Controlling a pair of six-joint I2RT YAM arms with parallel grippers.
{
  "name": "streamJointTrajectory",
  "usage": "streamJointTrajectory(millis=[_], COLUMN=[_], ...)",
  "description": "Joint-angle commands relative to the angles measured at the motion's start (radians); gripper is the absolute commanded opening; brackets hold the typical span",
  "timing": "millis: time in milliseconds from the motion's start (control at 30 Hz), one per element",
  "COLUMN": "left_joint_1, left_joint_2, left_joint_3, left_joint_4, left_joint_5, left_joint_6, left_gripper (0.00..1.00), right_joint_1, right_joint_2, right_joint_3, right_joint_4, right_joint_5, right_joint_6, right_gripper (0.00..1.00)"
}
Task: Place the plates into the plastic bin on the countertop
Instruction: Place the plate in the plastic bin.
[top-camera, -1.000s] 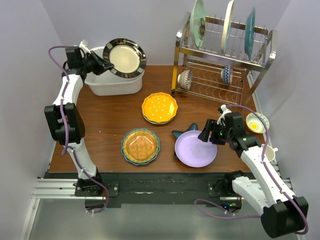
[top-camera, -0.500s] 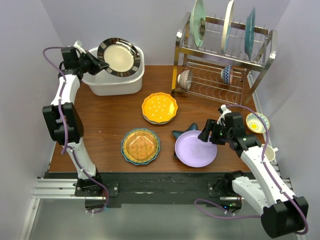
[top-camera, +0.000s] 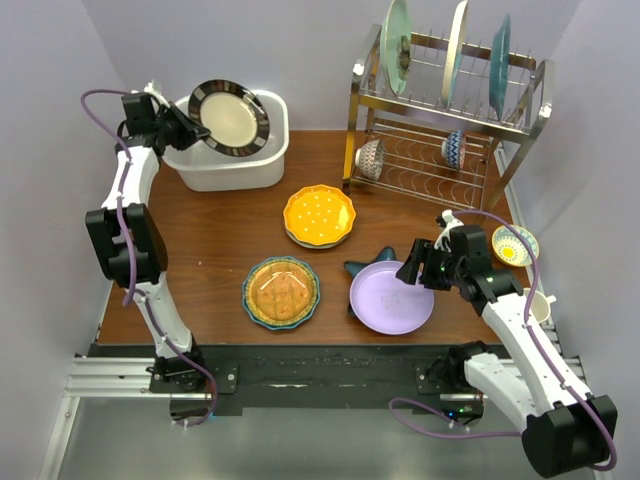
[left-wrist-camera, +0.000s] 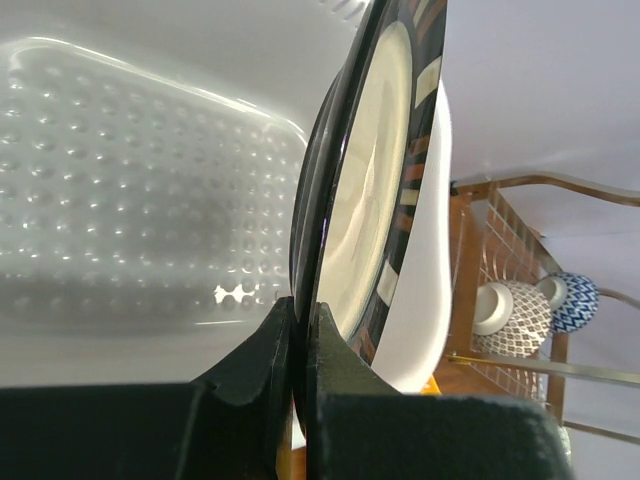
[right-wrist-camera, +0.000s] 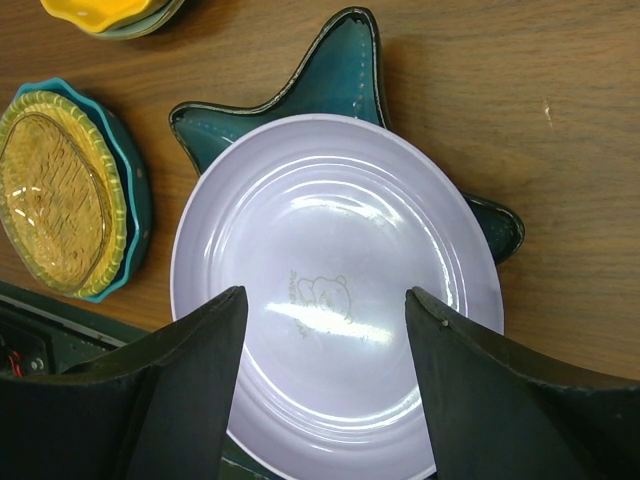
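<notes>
My left gripper is shut on the rim of the black-rimmed cream plate and holds it tilted above the white plastic bin. In the left wrist view the plate stands edge-on between my fingers, over the bin's dimpled floor. My right gripper is open, hovering over the lavender plate, which lies on the blue star-shaped plate. The lavender plate also shows in the right wrist view. The orange scalloped plate and the amber plate lie on the countertop.
A steel wire dish rack stands at the back right with upright plates and two small patterned bowls. A small bowl and a white mug sit at the right edge. Walls close in on both sides.
My left gripper has carried the black-rimmed plate to the left, further over the bin. The right arm has not moved.
</notes>
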Motion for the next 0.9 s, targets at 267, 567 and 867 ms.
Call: streamJointTrajectory(millis=[267, 567, 867], left_joint_1=[0.009, 0.008, -0.009], left_joint_2=[0.015, 0.049, 0.084], left_joint_3=[0.086, 0.123, 0.167], left_joint_4=[0.103, 0.090, 0.036], left_joint_5=[-0.014, -0.054, -0.129], left_joint_6=[0.050, 0.076, 0.156], left_gripper=[0.00, 0.00, 0.00], right_joint_1=[0.003, 0.002, 0.002], right_joint_2=[-0.014, -0.011, -0.008], right_joint_3=[0.017, 0.017, 0.014], right_joint_4=[0.001, 0.003, 0.004], right_joint_5=[-0.003, -0.005, -0.006], right_joint_6=[-0.005, -0.005, -0.005], right_gripper=[0.68, 0.68, 0.68])
